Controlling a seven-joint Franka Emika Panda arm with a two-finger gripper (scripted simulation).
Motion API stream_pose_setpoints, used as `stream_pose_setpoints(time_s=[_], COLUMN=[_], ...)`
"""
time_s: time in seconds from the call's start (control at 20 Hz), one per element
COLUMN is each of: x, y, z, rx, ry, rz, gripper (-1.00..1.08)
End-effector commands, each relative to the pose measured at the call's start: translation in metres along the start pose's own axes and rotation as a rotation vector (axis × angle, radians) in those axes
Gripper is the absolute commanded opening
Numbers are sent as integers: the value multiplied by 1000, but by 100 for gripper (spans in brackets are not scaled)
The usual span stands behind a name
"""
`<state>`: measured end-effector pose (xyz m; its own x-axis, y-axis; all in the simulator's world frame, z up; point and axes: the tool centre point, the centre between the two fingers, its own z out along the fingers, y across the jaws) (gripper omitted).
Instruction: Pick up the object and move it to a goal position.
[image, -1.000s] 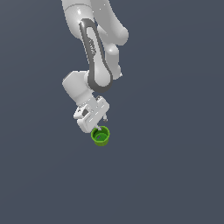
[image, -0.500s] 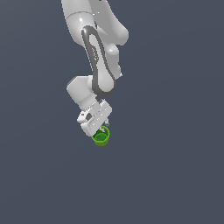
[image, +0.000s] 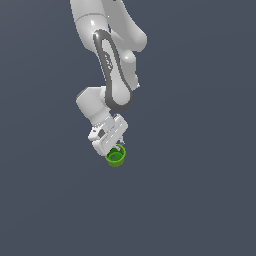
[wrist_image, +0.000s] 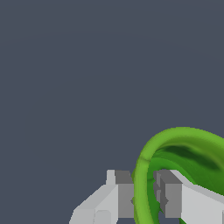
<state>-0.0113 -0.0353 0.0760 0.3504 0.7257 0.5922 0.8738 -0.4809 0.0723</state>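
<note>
The object is a small bright green round cup (image: 116, 157) with a thick rim (wrist_image: 146, 157) and a hollow inside. It stands just under the white arm's hand near the middle of the exterior view. In the wrist view my gripper (wrist_image: 143, 200) is shut on the cup's wall: one grey finger (wrist_image: 121, 199) presses the outside and the other finger (wrist_image: 171, 197) sits inside the hollow. In the exterior view the hand covers the fingers, and the cup with its open top shows below my gripper (image: 117, 148).
The white arm (image: 112, 70) reaches down from the upper edge of the exterior view. Behind everything is a plain dark grey-blue surface (image: 200, 190). No goal marker shows.
The hand has moved down over the cup and its fingers have shut on the cup's wall. The cup has shifted only slightly in the exterior view.
</note>
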Motion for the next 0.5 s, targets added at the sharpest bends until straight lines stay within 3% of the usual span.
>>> stream_pose_setpoints(time_s=[0.0, 0.45], x=[0, -13], y=[0, -14], z=[0, -16], rx=[0, 0], ry=[0, 0], rz=[0, 0], gripper=[-100, -100])
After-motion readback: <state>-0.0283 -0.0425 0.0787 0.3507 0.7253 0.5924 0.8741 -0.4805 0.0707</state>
